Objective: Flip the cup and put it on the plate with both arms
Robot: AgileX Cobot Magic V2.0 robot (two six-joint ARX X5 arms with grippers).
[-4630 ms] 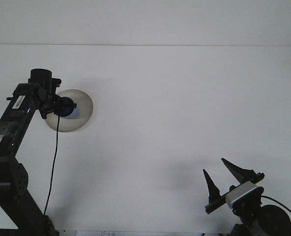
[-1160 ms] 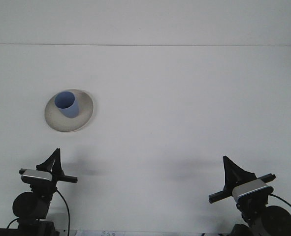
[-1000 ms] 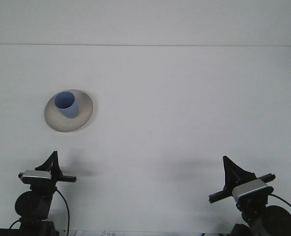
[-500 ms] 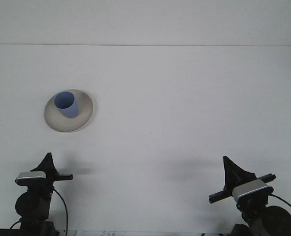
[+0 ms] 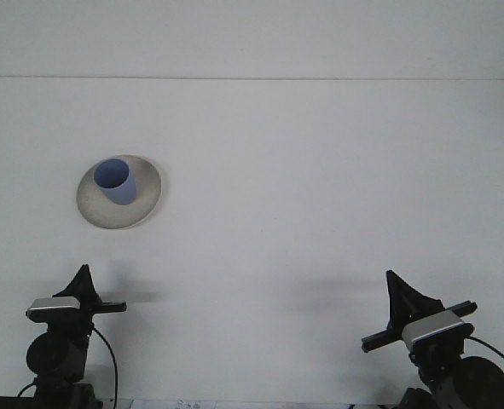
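White table (image 5: 320, 187), pale wall (image 5: 252, 34) behind, soft even light

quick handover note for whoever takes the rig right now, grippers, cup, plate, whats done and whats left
Left gripper: low at the near left edge, holding nothing, clear of the plate.
Right gripper: raised at the near right, holding nothing.
Blue cup: upright, mouth up, standing on the grey plate at the table's left.
Done: cup flipped and set on the plate, both arms pulled away.
Left: nothing visible; confirm and stop.
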